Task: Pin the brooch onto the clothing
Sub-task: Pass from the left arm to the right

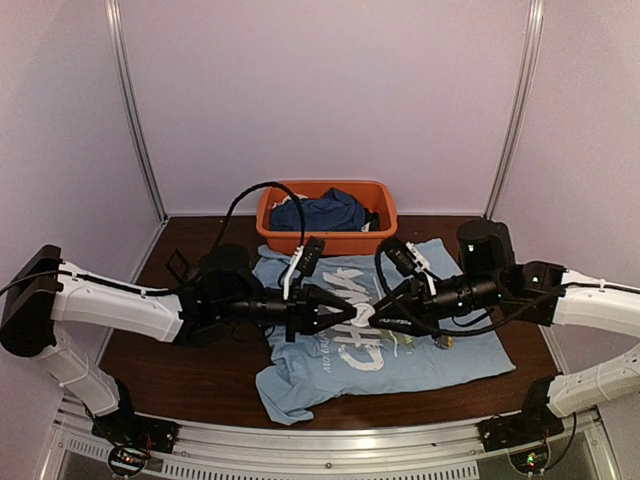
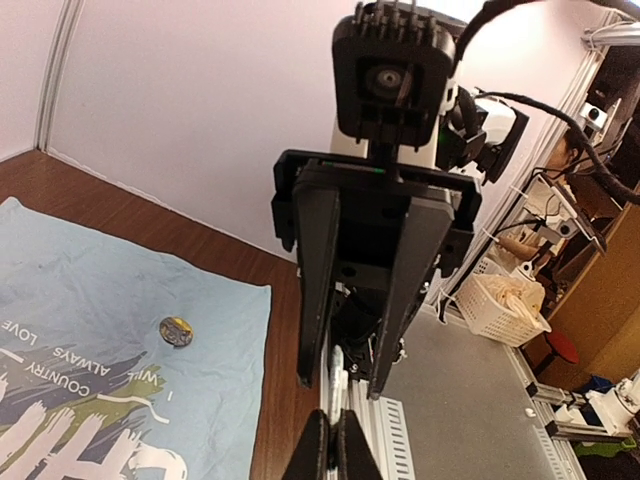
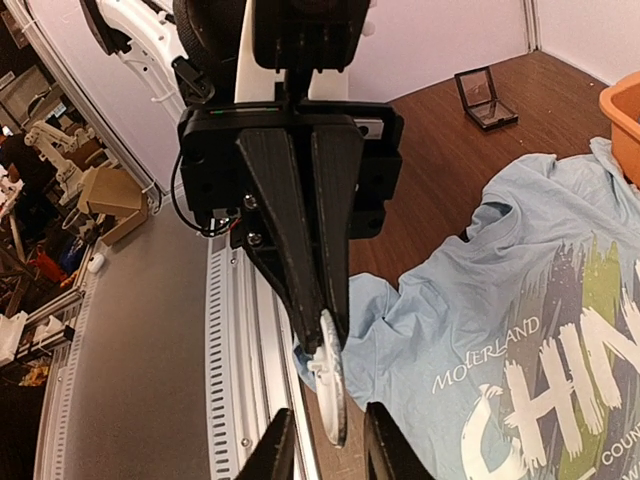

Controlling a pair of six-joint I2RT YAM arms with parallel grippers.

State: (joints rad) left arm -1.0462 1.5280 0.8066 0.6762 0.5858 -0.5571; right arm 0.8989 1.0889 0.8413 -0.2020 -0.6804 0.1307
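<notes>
Brooch (image 2: 176, 330) is held up above the T-shirt (image 2: 90, 300), in the left gripper's fingers. The left gripper (image 3: 325, 345) pinches this pale round disc (image 3: 330, 390) edge-on. The right gripper (image 3: 325, 450) holds its fingers spread just before that disc. Risk: the disc slips during a handover, or thin cloth bunches under fingers pinning on the brooch.

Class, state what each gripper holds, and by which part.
Left gripper: a small white brooch, pinched at its left rim. Right gripper: nothing, jaws open.
</notes>
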